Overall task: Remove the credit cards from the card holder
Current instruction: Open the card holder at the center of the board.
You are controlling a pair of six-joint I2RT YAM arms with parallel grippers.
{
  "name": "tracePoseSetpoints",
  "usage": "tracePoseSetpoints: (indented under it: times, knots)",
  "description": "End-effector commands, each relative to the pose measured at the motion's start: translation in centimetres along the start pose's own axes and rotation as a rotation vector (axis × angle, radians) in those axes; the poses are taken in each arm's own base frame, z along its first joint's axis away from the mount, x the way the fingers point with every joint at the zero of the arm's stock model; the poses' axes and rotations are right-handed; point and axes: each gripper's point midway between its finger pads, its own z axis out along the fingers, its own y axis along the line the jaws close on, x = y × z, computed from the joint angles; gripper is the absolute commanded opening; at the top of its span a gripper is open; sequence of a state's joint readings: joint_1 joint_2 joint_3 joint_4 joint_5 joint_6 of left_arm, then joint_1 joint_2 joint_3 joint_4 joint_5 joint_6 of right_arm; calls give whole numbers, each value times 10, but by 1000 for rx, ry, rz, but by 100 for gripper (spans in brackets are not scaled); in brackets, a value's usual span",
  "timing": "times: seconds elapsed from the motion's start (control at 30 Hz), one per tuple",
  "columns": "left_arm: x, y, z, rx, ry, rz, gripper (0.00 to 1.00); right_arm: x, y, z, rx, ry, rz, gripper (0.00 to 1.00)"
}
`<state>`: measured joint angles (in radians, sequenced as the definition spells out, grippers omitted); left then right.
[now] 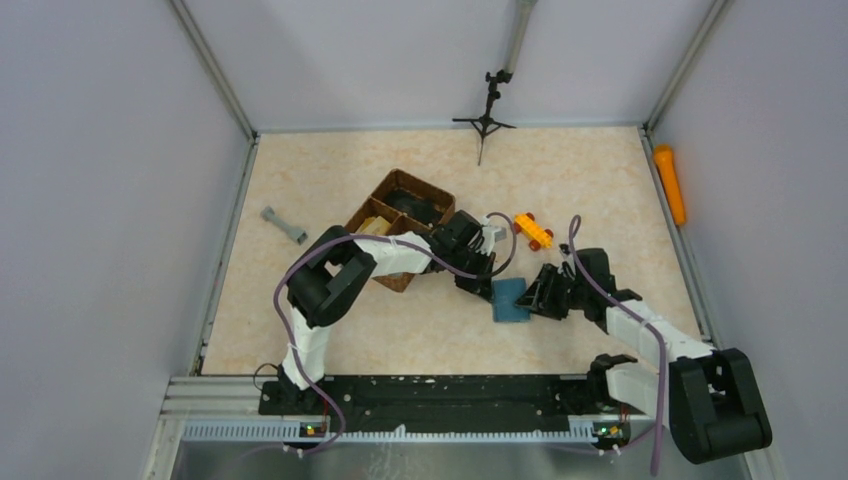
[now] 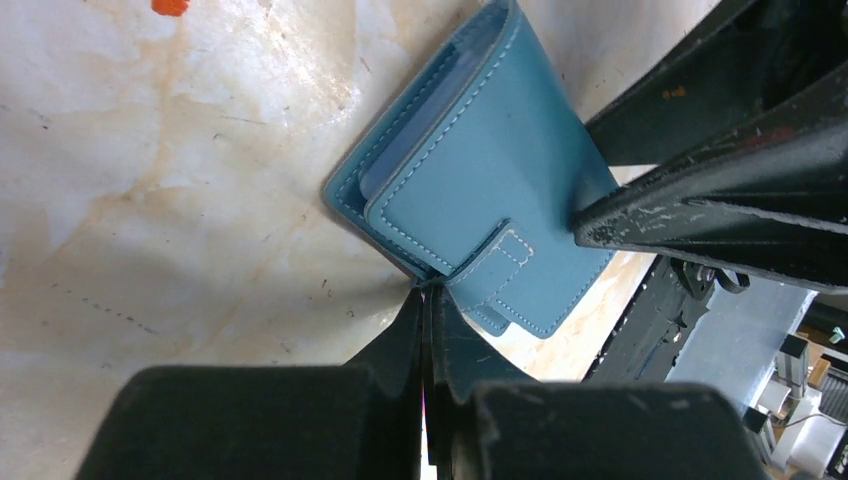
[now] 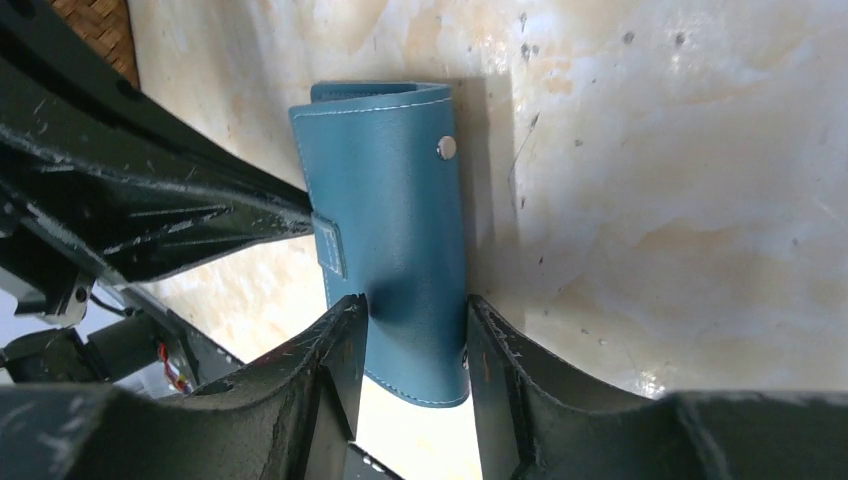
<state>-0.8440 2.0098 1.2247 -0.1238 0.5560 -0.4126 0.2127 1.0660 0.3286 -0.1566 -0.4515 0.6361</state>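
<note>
The teal-blue card holder [image 1: 509, 299] lies folded on the table between my two grippers. In the left wrist view the card holder [image 2: 480, 160] has its cover slightly lifted, showing a lighter blue edge inside; no cards show. My left gripper [image 2: 426, 292] is shut, its tips pinching the holder's edge where the closure tab [image 2: 492, 262] starts. In the right wrist view my right gripper [image 3: 415, 335] straddles the near end of the card holder [image 3: 395, 210], a finger pressed on each side, and the holder bows up. Its snap stud [image 3: 446, 148] is uncovered.
A brown woven divided basket [image 1: 400, 222] stands just behind the left gripper. An orange-yellow toy [image 1: 533, 231] lies behind the holder. A grey piece [image 1: 284, 225] lies far left, an orange cylinder [image 1: 669, 183] by the right wall, and a black tripod [image 1: 487, 110] at the back.
</note>
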Motion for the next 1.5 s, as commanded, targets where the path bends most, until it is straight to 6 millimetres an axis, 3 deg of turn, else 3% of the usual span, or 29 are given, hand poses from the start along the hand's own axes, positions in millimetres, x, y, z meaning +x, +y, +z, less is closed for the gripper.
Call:
tracePoseSetpoints:
  times: [0.0,0.13,0.33,0.5,0.7,0.77,0.9,1.03,1.2,1.33,1.4,1.47]
  knots:
    - [-2,5,8,-20,13,16,0,-9,36,-9,-170,-29,-23,42]
    - [-2,4,8,-16,15,14,0,-14,50,-14,-226,-48,-32,35]
    - [-4,-2,5,10,-3,22,0,-26,59,-17,-213,-43,-47,11]
    - [-18,7,-17,-86,-115,46,0,-53,47,-32,-18,-93,-121,9]
    - [-41,12,-59,-153,-335,65,0,-84,51,-63,251,-173,-264,9]
    - [-44,16,-67,-170,-371,46,0,-89,52,-68,380,-193,-322,10]
    - [-47,26,-76,-188,-412,-7,0,-84,49,-57,582,-184,-419,11]
    - [-49,36,-86,-204,-448,-43,0,-73,53,-40,676,-171,-489,17]
    - [-47,42,-85,-185,-430,-70,0,-36,99,0,360,-51,-482,47]
    - [-45,39,-80,-153,-402,-74,0,-24,133,2,116,-71,-444,65]
    - [-45,38,-79,-146,-397,-71,0,-26,138,-3,70,-89,-422,66]
    - [-45,36,-79,-135,-392,-66,0,-31,131,-7,81,-99,-397,65]
